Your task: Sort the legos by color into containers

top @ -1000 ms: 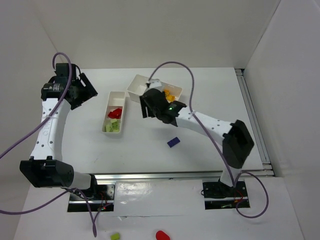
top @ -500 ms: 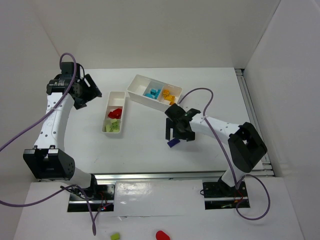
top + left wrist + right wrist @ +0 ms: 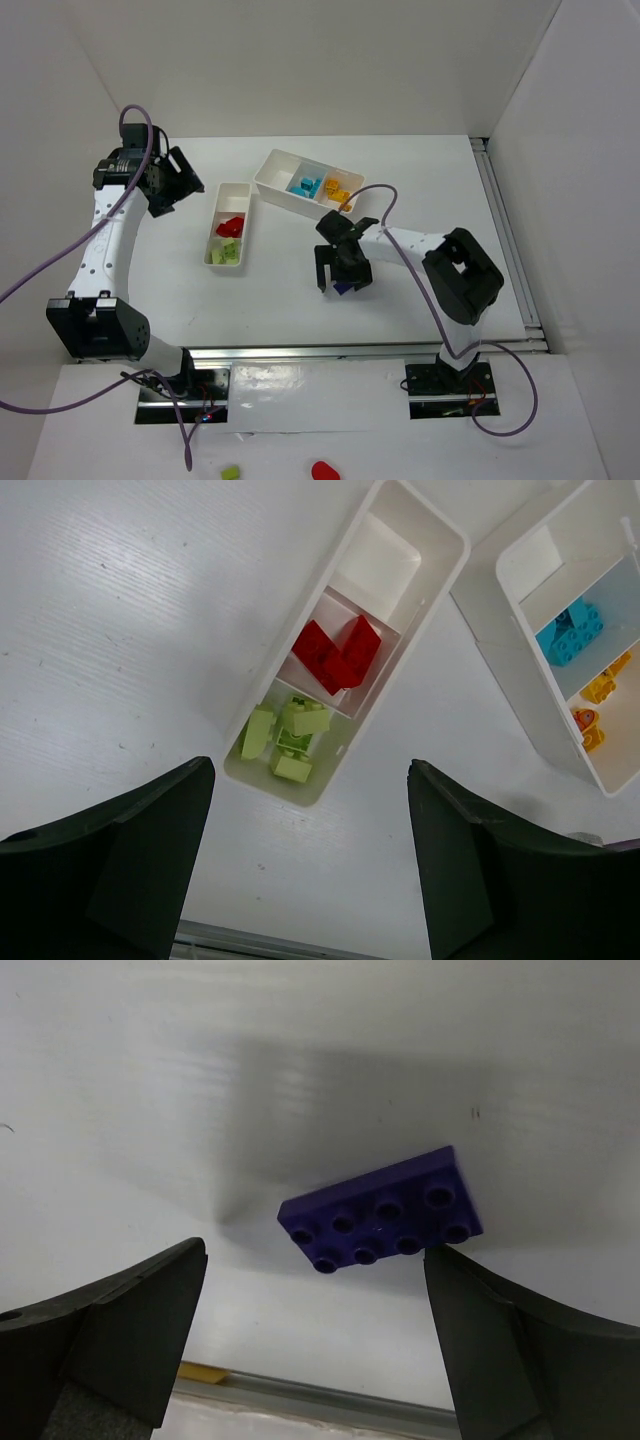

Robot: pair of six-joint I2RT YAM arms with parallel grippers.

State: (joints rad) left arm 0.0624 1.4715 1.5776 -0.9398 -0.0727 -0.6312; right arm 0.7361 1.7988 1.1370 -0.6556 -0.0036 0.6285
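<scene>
Your right pincer (image 3: 310, 1260) hangs open astride the purple lego (image 3: 385, 1222) flat on the counter (image 3: 150, 1060), placed to close on it, while your left pincer (image 3: 310, 768) hovers open over the narrower tray (image 3: 442, 542).

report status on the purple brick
Right gripper open, jaws either side of purple brick. Brick flat on table, not gripped. Left gripper open, empty, well clear. Nothing in the way.
</scene>
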